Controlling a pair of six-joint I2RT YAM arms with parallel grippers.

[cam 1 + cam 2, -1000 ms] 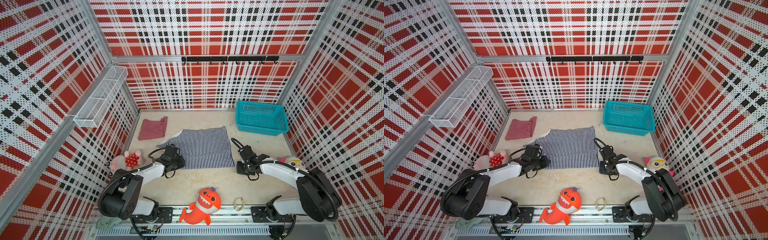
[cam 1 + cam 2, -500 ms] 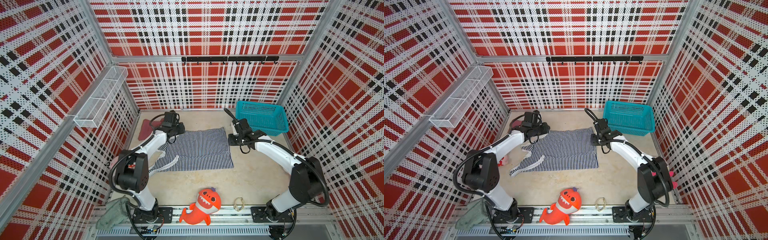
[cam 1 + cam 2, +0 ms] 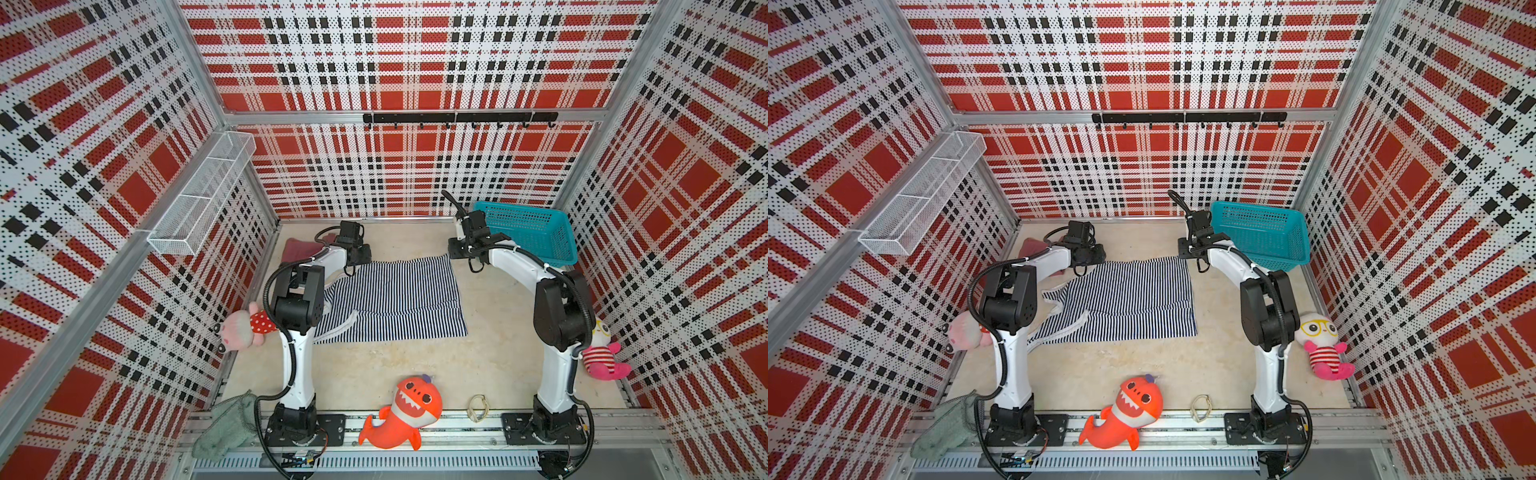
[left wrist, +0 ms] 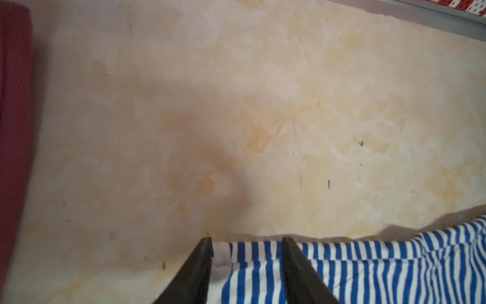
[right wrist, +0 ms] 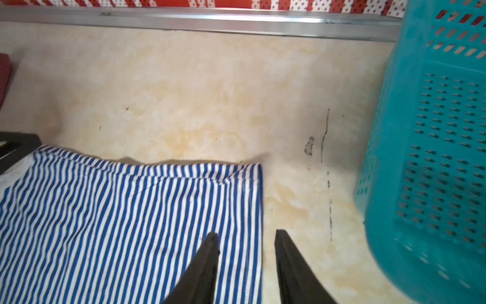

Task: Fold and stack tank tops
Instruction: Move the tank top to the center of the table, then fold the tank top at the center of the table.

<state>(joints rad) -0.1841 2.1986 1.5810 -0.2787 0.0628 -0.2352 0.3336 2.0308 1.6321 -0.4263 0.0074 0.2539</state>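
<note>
In both top views the striped tank top (image 3: 395,299) (image 3: 1129,299) is seen spread flat on the beige tabletop (image 3: 415,365) (image 3: 1142,365), with its straps loose on the side toward the left arm's base. The maroon tank top (image 3: 301,249) (image 3: 1032,247) is found in the far left corner, partly hidden by the left arm. The left gripper (image 3: 360,259) (image 3: 1096,253) is held at the striped top's far left corner. The right gripper (image 3: 457,251) (image 3: 1185,251) is at its far right corner, just beside the teal basket (image 3: 552,253) (image 3: 1266,245).

In the left wrist view the left gripper (image 4: 247,243) is shown with fingers parted. The striped hem (image 4: 368,268) lies flat between them and is not pinched. The maroon top (image 4: 13,105) is seen well apart from it.

In the right wrist view the right gripper (image 5: 246,237) is likewise parted with nothing clamped. One fingertip is over the striped cloth (image 5: 118,210) and the other over bare table, with the basket (image 5: 434,158) near.
</note>
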